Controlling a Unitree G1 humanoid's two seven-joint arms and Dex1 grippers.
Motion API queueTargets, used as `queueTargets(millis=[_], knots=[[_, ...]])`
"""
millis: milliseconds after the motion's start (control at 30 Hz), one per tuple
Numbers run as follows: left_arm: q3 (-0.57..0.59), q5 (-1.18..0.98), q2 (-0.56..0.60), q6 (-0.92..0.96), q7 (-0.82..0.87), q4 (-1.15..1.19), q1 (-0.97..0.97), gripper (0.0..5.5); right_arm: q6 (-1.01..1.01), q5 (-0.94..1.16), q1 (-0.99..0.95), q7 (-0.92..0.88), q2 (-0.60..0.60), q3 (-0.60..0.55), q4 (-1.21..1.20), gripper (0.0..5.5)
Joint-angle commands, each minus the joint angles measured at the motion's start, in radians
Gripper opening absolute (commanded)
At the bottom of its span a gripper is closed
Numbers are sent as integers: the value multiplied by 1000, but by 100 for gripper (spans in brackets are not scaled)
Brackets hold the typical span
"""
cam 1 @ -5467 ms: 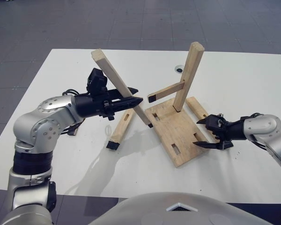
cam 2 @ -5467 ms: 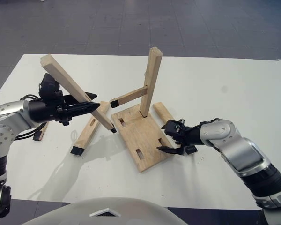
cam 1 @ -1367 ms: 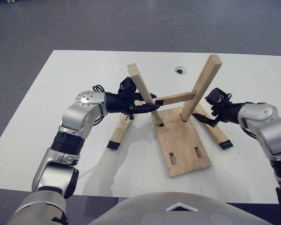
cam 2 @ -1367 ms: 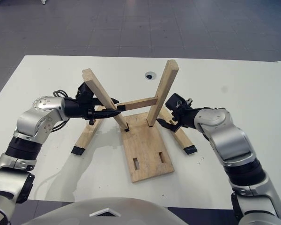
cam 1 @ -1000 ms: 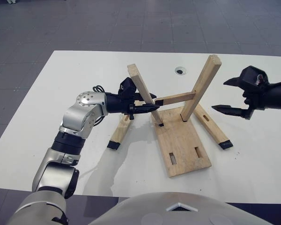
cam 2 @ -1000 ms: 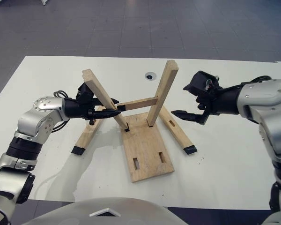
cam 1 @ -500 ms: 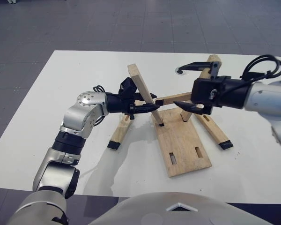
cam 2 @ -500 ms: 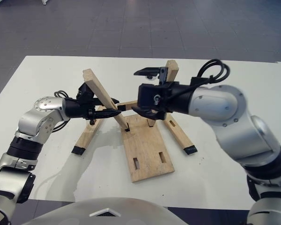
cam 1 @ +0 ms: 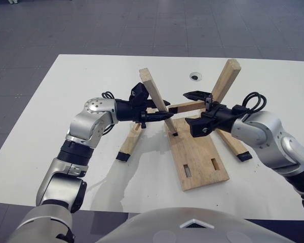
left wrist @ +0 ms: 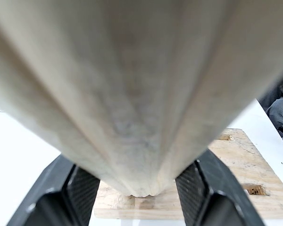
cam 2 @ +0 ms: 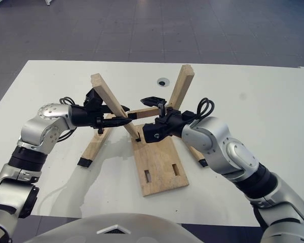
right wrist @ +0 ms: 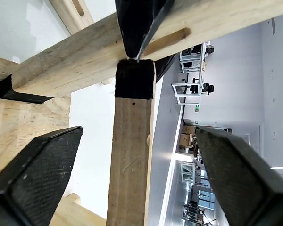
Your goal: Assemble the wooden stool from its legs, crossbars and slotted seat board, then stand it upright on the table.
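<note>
Seat board (cam 1: 197,154) lies flat on the surface (cam 1: 81,86), near slots empty. At its far end, left tool (cam 1: 162,115) clamps the tilted left leg (cam 1: 154,96) to steady it. Right tool (cam 1: 196,110) gapes wide astride the crossbar (cam 1: 187,107) (no grip), probably to steer its tip into that leg.

My left gripper (cam 1: 161,115) is black, its pads (left wrist: 87,193) stamped with a fine grid. The leg (cam 1: 153,91) in it is pale raw wood with faint lengthwise grain. My right gripper (cam 1: 193,109) is black too, and its pads (right wrist: 35,174) carry the same mesh. The crossbar (cam 1: 190,107) between its fingers is light wood capped black at the end. Below both hands the seat board (cam 1: 197,157) is honey-tan, streaked along its length, I think. The table (cam 1: 81,81) is plain white, and the floor (cam 1: 91,25) beyond is grey tile.
</note>
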Motion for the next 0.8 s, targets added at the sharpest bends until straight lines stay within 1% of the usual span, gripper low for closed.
queueTargets(millis=[33,200,400,467,700,733,800], knots=[[-96,152,8,71,47,85,64,206,-59,-101,2,-69,73,16,103,435],[-99,154,3,66,44,95,57,206,-83,-156,29,-111,148,-3,160,435],[-102,157,4,60,43,98,59,206,-85,-148,50,-104,181,-58,155,327],[-104,157,2,59,45,98,58,206,-90,-155,53,-103,186,-64,159,278],[-108,162,2,56,46,102,59,206,-94,-164,68,-98,199,-75,153,152],[-108,162,2,55,47,103,58,206,-94,-164,69,-97,201,-76,152,140],[-108,163,1,54,47,105,58,206,-93,-164,69,-96,204,-77,153,134]])
